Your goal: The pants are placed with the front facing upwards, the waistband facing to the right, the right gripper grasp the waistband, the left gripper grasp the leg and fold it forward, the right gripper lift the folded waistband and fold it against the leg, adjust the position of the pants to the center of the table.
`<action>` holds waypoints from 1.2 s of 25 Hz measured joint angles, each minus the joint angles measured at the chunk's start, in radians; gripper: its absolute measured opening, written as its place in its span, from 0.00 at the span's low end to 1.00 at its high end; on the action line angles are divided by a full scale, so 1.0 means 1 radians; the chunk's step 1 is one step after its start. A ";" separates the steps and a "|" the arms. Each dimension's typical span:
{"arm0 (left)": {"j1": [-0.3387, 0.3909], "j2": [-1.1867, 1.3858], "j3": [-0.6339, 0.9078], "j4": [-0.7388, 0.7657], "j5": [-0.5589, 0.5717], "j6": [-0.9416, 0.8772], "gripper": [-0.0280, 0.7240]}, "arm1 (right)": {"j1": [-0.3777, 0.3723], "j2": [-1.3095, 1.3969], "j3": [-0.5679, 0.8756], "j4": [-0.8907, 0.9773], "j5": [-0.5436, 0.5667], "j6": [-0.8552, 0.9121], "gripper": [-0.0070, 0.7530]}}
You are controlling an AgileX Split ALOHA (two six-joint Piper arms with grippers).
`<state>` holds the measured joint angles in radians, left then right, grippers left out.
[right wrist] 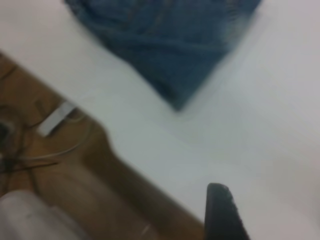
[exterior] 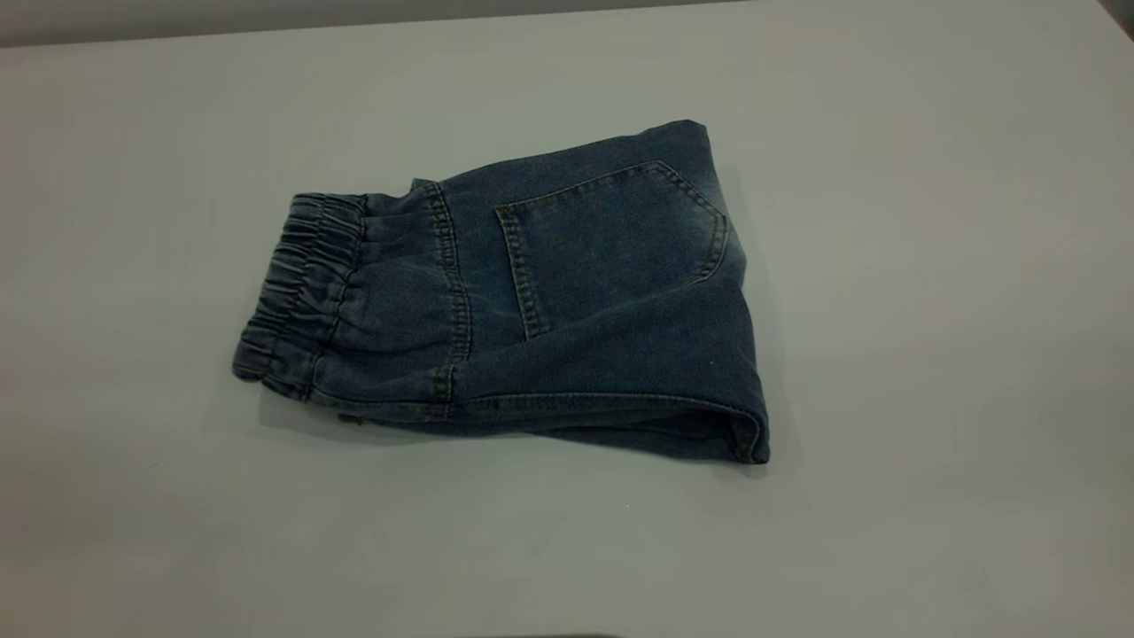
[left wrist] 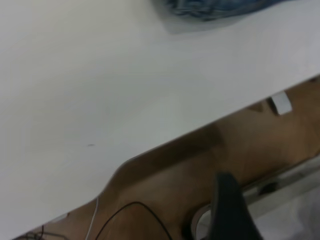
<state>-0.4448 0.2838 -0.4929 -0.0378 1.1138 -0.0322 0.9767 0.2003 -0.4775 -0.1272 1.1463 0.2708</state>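
where folded denim pants [exterior: 567, 301] lie, ruched waistband [exterior: 297, 292], smooth table [exterior: 930, 266], pincer states untellable

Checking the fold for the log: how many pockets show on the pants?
1. A patch pocket faces up on the folded pants, between the waistband and the fold. Others may be hidden underneath.

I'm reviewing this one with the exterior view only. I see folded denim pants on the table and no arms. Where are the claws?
Observer: The left wrist view shows the left claw beyond the table edge, over the brown floor and well apart from the pants.
Operator: And the right one?
Observer: The right claw hangs over the table near its edge, clear of the pants.
Operator: Is there anything below that edge?
Observer: Cables lie on the floor.
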 joint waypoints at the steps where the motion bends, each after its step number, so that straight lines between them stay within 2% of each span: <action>1: 0.000 0.000 0.000 -0.020 0.000 0.021 0.53 | 0.000 0.000 0.000 0.030 -0.003 -0.026 0.51; 6: 0.000 0.000 0.000 -0.085 0.000 0.111 0.53 | 0.000 0.000 0.001 0.106 -0.011 -0.105 0.51; 27: 0.001 0.000 0.003 -0.086 0.000 0.120 0.53 | -0.003 -0.008 0.001 0.107 -0.012 -0.115 0.51; 28: 0.007 -0.001 0.003 -0.087 0.000 0.120 0.53 | -0.014 -0.013 0.001 0.109 -0.012 -0.116 0.51; 30: 0.055 -0.015 0.003 -0.088 0.000 0.121 0.53 | -0.087 -0.023 0.001 0.110 -0.012 -0.117 0.51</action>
<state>-0.3899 0.2683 -0.4896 -0.1258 1.1138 0.0888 0.8901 0.1770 -0.4763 -0.0170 1.1340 0.1541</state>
